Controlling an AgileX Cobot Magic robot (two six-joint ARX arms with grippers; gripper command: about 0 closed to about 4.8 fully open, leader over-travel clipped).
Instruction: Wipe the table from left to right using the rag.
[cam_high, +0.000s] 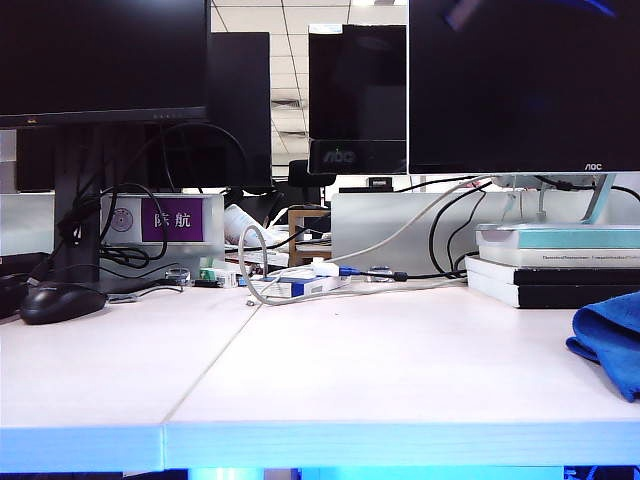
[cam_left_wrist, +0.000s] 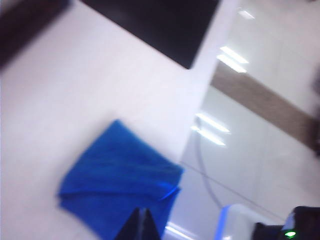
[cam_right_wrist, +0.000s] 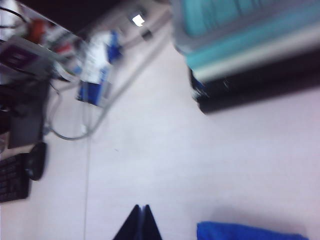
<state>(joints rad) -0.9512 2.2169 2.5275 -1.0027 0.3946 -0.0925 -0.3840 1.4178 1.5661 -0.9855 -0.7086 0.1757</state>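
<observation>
Desk (cam_high: 400, 370): wide white top, two panels w/ thin seam, mostly bare in front; monitors, cables, mouse (cam_high: 60, 300) at back-left, books (cam_high: 560, 265) back-right. Rag (cam_high: 612, 340): blue, rumpled, lying at far right of desk by front edge in ext. view, just in front of books; nothing on it, no arm visible in ext. view. Left pincer (cam_left_wrist: 142, 225): tips pressed together, empty, hovering above rag's near corner per left wrist view, apart from cloth as far as blur allows. Right pincer (cam_right_wrist: 141, 222): tips pressed together too, empty, over bare desk w/ rag edge just beside. Judgement: rag at right end and let go, so wipe pass looks done or nearly; little left but clearing arms.
</observation>
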